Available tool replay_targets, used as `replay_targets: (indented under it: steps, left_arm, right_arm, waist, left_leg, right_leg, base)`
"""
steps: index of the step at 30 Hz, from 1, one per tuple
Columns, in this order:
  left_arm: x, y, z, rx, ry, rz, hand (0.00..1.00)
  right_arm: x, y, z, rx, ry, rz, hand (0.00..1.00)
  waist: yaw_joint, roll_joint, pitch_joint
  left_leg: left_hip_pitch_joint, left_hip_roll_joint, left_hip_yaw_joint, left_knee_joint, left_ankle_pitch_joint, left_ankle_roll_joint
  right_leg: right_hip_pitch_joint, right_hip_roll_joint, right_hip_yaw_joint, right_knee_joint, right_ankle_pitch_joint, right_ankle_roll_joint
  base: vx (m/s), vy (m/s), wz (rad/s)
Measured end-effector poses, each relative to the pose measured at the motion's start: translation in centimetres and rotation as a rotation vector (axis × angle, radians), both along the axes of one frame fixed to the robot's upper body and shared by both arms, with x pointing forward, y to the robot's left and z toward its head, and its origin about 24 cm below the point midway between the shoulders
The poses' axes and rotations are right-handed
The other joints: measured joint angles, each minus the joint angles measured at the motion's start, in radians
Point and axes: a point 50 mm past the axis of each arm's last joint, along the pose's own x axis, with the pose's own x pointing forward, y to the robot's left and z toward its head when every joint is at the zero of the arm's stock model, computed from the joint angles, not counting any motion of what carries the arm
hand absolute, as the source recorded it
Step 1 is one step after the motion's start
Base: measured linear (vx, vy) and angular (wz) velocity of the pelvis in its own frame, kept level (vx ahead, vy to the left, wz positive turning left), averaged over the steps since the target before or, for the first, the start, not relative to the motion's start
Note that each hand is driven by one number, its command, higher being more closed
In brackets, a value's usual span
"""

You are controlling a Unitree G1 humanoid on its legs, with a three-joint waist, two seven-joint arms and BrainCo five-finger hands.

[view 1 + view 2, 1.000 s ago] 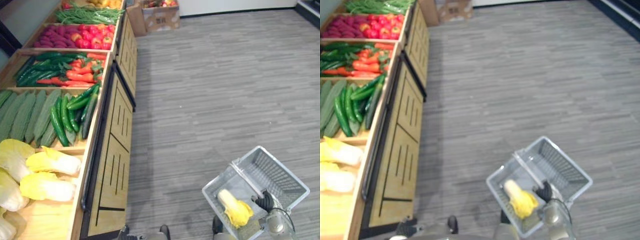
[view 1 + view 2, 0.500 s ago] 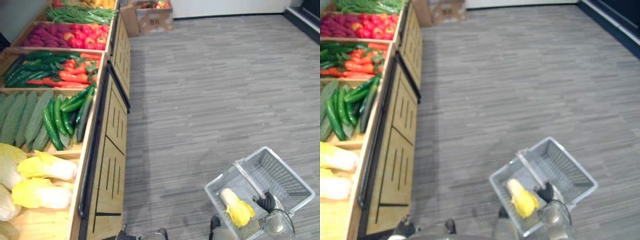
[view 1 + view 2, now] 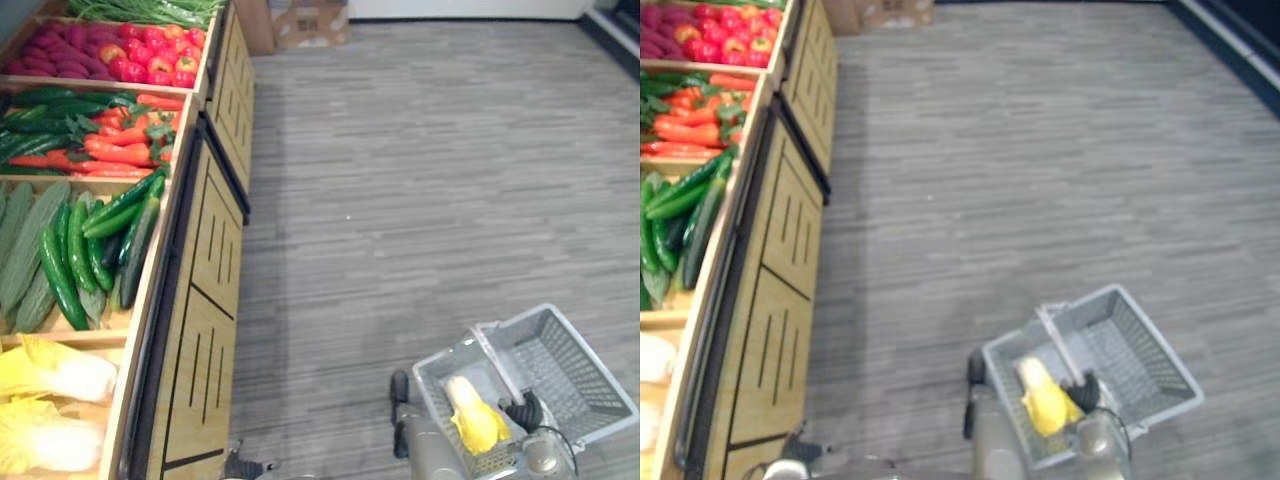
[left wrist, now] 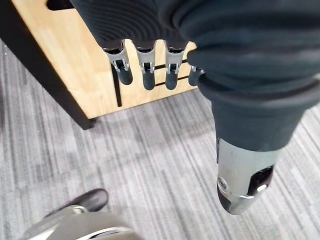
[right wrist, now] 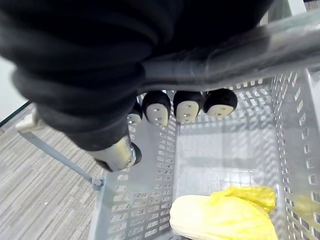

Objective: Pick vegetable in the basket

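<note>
1. While our right hand (image 5: 185,107) is curled round the handle (image 5: 240,45) of the grey basket (image 3: 590,375), the whole load hangs from that one grip. If the fingers slacken, the handle slides out and the basket drops to the floor (image 3: 420,150) beneath it.
2. We see one yellow cabbage (image 3: 472,415) lying loose inside the basket, at the end nearest our arm. We judge that end the heavier, so the basket can tip about its handle. A sharp swing could then roll the cabbage against the wall or over the rim.
3. Our left hand (image 4: 145,75) hangs with relaxed fingers and holds nothing. It is on the far side of us from the basket, close to the wooden front of the display stand (image 3: 205,300). A careless reach from there could knock the fingers on that panel.
4. That stand is well apart from the basket, to its left, with cucumbers (image 3: 90,240) and more cabbages (image 3: 50,375) in its bins. Any next vegetable has to cross that gap. If we let go early, or the basket is swinging, the piece lands on the floor beside the basket instead of in it.
5. Dropping a new piece from high above the basket risks bruising the cabbage and jolting the handle in our grip.
</note>
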Motion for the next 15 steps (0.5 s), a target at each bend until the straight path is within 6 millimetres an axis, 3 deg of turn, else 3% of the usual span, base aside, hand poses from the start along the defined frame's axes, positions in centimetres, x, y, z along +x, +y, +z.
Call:
replay_targets:
  steps: [2, 3, 5, 6, 8, 11, 14, 15]
  left_arm:
    - [0.0, -0.5, -0.1, -0.013, -0.002, 0.003, 0.0]
    - [-0.4, -0.9, -0.3, -0.027, 0.015, 0.011, 0.0]
    - [-0.7, -1.0, -0.4, -0.034, 0.015, 0.035, 0.0]
    - [-1.1, -0.9, -0.4, -0.034, 0.021, 0.042, 0.0]
    - [-1.1, -0.8, -0.3, -0.032, 0.0, 0.049, 0.0]
    - [-0.8, -0.7, -0.1, -0.034, -0.027, 0.071, 0.0]
    - [-0.5, -1.0, 0.0, -0.038, -0.049, 0.084, 0.0]
    - [-0.5, -1.0, 0.0, -0.038, -0.049, 0.086, 0.0]
  right_arm:
    - [0.0, 0.0, 0.0, -0.001, -0.003, 0.002, 1.0]
    - [-0.5, 0.0, 0.0, -0.002, 0.003, 0.001, 1.0]
    - [-1.3, -0.1, -0.1, -0.007, 0.014, -0.001, 1.0]
    - [-1.3, -0.2, 0.0, -0.014, 0.01, 0.005, 1.0]
    - [-1.0, -0.1, 0.5, -0.019, -0.017, 0.012, 1.0]
    - [-0.7, -0.2, 1.0, -0.024, -0.044, 0.012, 1.0]
    - [0.1, 0.0, 1.4, -0.033, -0.081, 0.016, 1.0]
    - [0.5, 0.1, 1.6, -0.035, -0.092, 0.022, 1.0]
  waist:
    - [-0.002, 0.002, -0.001]
    - [0.001, 0.003, 0.0]
    - [0.009, 0.003, 0.001]
    - [0.027, -0.01, 0.009]
    - [0.033, -0.01, 0.01]
    - [0.059, -0.014, 0.01]
    - [0.078, -0.015, 0.009]
    - [0.079, -0.015, 0.009]
  left_leg:
    - [-0.054, 0.018, -0.066, 0.149, 0.057, -0.04]
    - [-0.111, 0.021, -0.11, 0.325, 0.13, -0.052]
    - [-0.164, 0.019, -0.136, 0.486, 0.239, -0.078]
    - [-0.217, 0.021, -0.143, 0.642, 0.327, -0.078]
    - [-0.324, 0.022, -0.118, 0.791, 0.224, -0.046]
    - [-0.396, 0.021, -0.022, 0.64, 0.154, 0.003]
    - [-0.405, 0.001, 0.037, 0.187, 0.19, 0.019]
    - [-0.406, -0.002, 0.037, 0.119, 0.207, 0.018]
  right_leg:
    - [0.017, 0.003, -0.031, 0.069, -0.058, -0.038]
    - [0.066, -0.002, -0.05, 0.101, -0.117, -0.047]
    - [0.117, -0.003, -0.055, 0.121, -0.159, -0.059]
    - [0.164, -0.005, -0.049, 0.124, -0.2, -0.066]
    - [0.242, -0.011, -0.046, 0.119, -0.256, -0.082]
    - [0.321, -0.041, -0.046, 0.107, -0.284, -0.065]
    - [0.367, -0.071, -0.045, 0.071, -0.301, -0.033]
    - [0.374, -0.076, -0.046, 0.07, -0.307, -0.023]
  base:
    - [0.54, -0.326, 0.36]
    - [0.4, -0.23, 0.42]
    - [0.34, -0.171, 0.19]
    - [0.33, -0.128, 0.02]
    - [0.33, -0.105, 0.06]
    - [0.26, -0.05, -0.03]
    - [0.3, 0.051, -0.04]
    - [0.33, 0.122, 0.04]
